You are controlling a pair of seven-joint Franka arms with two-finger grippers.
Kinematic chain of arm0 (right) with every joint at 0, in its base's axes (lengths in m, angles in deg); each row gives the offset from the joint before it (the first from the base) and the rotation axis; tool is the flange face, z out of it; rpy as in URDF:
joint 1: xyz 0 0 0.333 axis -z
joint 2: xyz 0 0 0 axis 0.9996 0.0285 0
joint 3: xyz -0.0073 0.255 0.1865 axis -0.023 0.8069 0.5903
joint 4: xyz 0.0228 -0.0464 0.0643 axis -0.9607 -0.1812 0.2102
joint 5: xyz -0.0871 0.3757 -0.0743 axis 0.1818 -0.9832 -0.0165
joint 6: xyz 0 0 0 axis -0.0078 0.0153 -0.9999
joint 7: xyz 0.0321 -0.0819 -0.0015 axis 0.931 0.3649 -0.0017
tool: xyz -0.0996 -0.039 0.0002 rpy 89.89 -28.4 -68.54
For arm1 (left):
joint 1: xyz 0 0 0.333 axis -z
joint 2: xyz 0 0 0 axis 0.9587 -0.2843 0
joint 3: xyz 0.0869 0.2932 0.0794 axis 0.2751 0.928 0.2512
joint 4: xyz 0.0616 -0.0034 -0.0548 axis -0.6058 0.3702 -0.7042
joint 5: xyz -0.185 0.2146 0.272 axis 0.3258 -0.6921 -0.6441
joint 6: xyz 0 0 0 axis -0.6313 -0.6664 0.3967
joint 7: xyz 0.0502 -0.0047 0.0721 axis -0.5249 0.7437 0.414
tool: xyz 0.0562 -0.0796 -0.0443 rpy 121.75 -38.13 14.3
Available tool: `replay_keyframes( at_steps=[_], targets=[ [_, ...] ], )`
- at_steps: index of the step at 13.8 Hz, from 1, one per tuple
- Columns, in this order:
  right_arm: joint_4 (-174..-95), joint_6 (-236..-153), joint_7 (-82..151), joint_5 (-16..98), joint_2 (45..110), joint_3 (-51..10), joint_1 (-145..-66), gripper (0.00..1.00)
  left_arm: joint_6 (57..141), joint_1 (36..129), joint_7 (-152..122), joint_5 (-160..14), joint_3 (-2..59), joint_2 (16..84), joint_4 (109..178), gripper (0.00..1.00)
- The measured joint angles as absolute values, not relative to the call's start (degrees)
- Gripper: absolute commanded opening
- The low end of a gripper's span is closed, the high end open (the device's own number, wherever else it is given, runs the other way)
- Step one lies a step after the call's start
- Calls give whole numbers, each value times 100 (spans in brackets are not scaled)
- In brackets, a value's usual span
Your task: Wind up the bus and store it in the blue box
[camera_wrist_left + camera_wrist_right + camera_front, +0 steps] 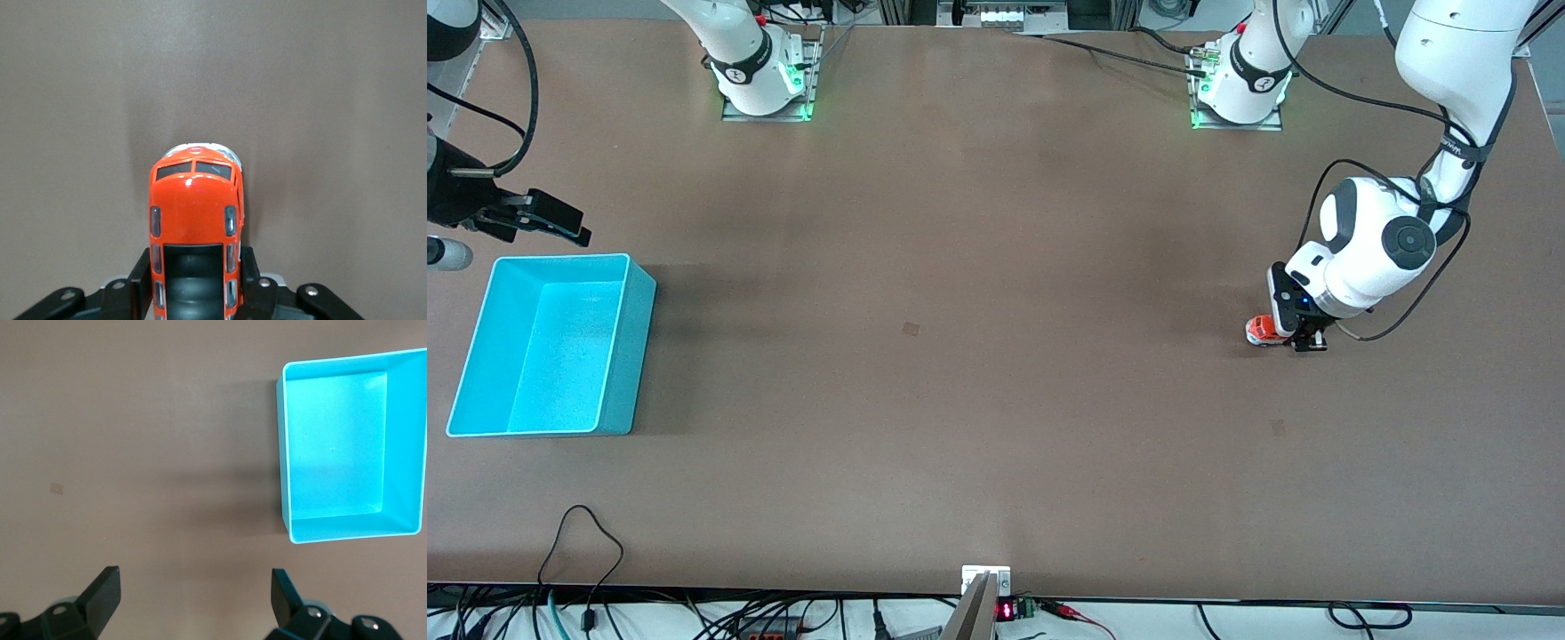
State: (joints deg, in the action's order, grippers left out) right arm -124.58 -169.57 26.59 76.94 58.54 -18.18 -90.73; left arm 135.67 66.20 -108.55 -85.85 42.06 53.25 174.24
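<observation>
The small orange bus point(1261, 331) with a dark roof panel is at the left arm's end of the table, low at the table surface. My left gripper point(1303, 336) is shut on its sides; in the left wrist view the bus point(195, 207) sticks out from between the fingers point(248, 270), front end away from the hand. The blue box point(628, 356) stands empty at the right arm's end. My right gripper point(560, 222) hangs open and empty above the table beside the box. In the right wrist view the box point(284, 453) lies ahead of the open gripper point(193, 593).
Both arm bases point(765, 84) point(1238, 93) stand along the table's robot-side edge. Small marks sit on the brown table mid-way point(911, 329) and near the bus point(1278, 428). Cables point(587, 551) lie at the edge nearest the front camera.
</observation>
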Motion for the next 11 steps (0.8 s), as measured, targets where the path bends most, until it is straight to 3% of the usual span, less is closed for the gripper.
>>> replay_keyframes(
  at_steps=[11],
  targets=[
    [-12458,-16956,2659,7694,5854,-1819,-9073,100,13512,6171,-11208,-8590,4207,5319,17412,32]
  ],
)
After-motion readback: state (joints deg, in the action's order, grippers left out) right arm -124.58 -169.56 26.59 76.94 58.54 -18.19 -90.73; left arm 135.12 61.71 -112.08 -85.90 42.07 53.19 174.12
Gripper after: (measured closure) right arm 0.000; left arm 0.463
